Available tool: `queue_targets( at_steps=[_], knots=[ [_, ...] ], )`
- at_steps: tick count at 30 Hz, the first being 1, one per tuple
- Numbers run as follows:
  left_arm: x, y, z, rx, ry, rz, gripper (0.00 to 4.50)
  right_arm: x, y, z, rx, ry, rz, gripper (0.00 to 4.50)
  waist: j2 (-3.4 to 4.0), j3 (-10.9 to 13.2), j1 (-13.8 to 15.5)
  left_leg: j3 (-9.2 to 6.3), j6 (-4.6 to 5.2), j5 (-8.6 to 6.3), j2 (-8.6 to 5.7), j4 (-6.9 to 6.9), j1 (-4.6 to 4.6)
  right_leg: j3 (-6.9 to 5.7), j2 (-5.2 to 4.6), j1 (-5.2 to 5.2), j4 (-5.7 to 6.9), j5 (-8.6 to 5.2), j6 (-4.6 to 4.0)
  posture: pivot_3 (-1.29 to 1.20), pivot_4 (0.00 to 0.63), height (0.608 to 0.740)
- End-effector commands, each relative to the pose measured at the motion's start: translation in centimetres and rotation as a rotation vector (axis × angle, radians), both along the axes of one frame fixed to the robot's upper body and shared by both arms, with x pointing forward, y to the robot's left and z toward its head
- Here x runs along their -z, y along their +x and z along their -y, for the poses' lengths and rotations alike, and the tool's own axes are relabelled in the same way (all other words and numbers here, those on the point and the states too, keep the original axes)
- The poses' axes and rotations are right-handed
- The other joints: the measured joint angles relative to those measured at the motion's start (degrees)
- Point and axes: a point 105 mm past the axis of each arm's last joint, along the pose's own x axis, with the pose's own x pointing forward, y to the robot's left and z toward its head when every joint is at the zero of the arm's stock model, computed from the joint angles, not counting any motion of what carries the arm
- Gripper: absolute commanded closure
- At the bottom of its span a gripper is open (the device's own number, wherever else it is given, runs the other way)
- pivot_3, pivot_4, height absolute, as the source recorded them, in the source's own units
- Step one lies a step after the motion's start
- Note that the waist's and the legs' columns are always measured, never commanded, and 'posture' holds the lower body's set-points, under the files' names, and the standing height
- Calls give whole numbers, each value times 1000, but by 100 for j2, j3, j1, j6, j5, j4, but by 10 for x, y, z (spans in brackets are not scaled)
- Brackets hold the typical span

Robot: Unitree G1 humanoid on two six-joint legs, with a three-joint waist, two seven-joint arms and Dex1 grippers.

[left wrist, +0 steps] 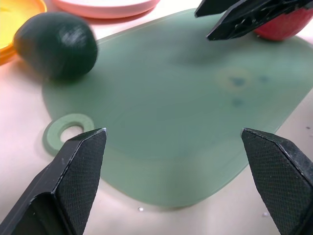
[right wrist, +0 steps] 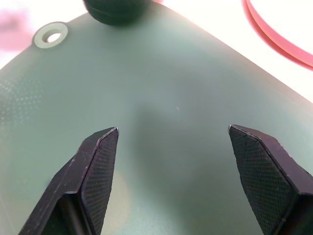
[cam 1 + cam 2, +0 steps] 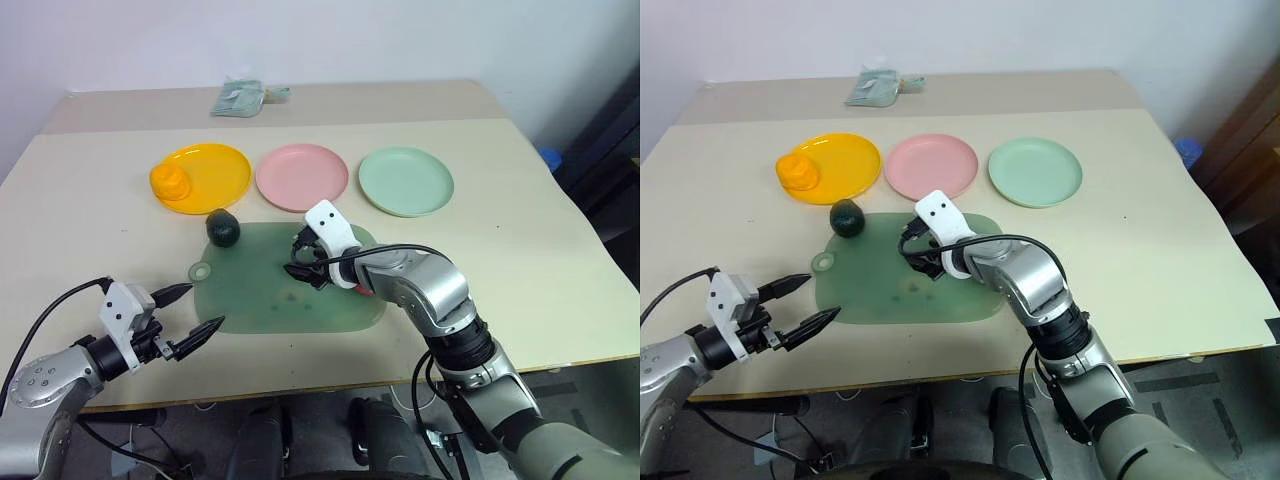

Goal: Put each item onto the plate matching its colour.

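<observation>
The lumpy orange fruit point(image 3: 172, 180) sits on the left rim of the yellow-orange plate point(image 3: 215, 170). The dark green avocado point(image 3: 222, 228) rests at the far left corner of the green board point(image 3: 260, 295). The pink plate point(image 3: 302, 177) and mint plate point(image 3: 406, 181) hold nothing. A sliver of the pinkish-red apple point(image 3: 363, 289) shows on the board, tucked under my right wrist and behind the fingers. My right gripper point(image 3: 300, 258) hovers low over the board's middle, fingers apart with nothing between them. At the board's near left edge my left gripper point(image 3: 195, 312) stands open and empty.
A pale green packet point(image 3: 240, 97) lies at the back of the table. The board's ring handle point(image 3: 201, 271) sticks out toward my left gripper. The table's front edge runs just below the board.
</observation>
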Motion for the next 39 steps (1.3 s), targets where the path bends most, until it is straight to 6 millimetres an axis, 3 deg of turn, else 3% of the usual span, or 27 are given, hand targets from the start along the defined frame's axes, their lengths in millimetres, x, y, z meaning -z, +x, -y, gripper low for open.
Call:
queue_targets(
  at_steps=[1,13,16,21,25,31,39],
  knots=[
    [-5,3,-5,-17,16,45,0,-18,2,-5,-20,45,67,852,0,0,-3,0,0,0,0,0,0,0,0,0,0,0,0,0,150,740],
    [-9,15,-16,-105,16,87,0,-24,3,-9,-46,79,109,852,0,0,-15,0,0,0,0,0,-8,0,-6,-8,0,0,0,0,150,740],
    [-13,21,-22,-149,21,107,0,-26,4,-13,-62,84,121,65,0,0,-24,-1,0,0,0,0,-9,0,-8,-7,0,1,0,0,150,740],
    [-19,32,-34,-239,3,133,0,-30,6,-21,-85,87,142,25,0,0,-66,-1,-1,0,0,0,-10,0,-6,-8,1,1,0,0,150,740],
    [-25,43,-49,-335,2,164,0,-43,19,-46,-98,104,199,25,0,0,-149,-1,-1,0,-1,-1,-11,-1,-3,-8,3,2,2,0,150,740],
    [-26,46,-53,-363,13,167,0,-52,29,-83,-148,134,242,25,0,0,-199,1,-3,2,1,-13,-11,-3,2,-14,7,9,13,0,150,740],
    [-32,44,-52,-381,28,169,0,-51,31,-113,-233,179,229,25,1,0,-256,-3,-7,3,-2,-14,-14,-4,-4,-13,6,6,9,0,150,740]
  ],
)
